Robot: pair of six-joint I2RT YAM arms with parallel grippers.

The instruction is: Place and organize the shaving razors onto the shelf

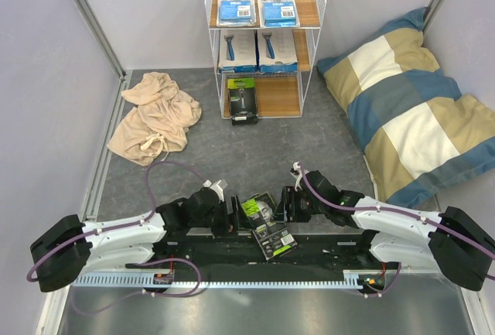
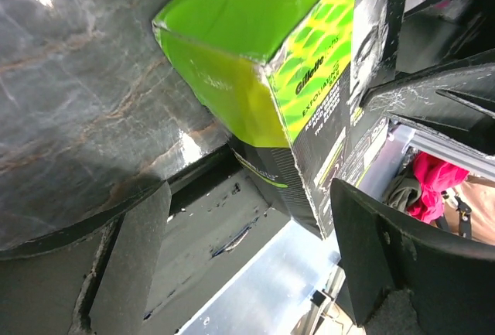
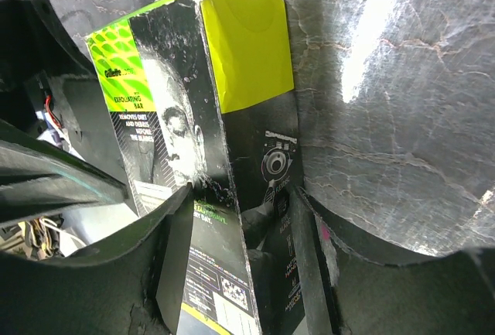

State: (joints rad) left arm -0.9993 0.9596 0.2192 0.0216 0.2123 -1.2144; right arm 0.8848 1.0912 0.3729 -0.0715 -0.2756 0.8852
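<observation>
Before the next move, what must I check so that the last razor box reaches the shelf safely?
1. Right claw closed on the black-and-green razor box: ok.
2. Left claw open: ok; free of the box: cannot tell.
3. Bare place on the bottom board beside the second black-and-green box: ok.
4. Floor towards the shelf free; beige cloth and striped pillow lie aside: ok.
</observation>
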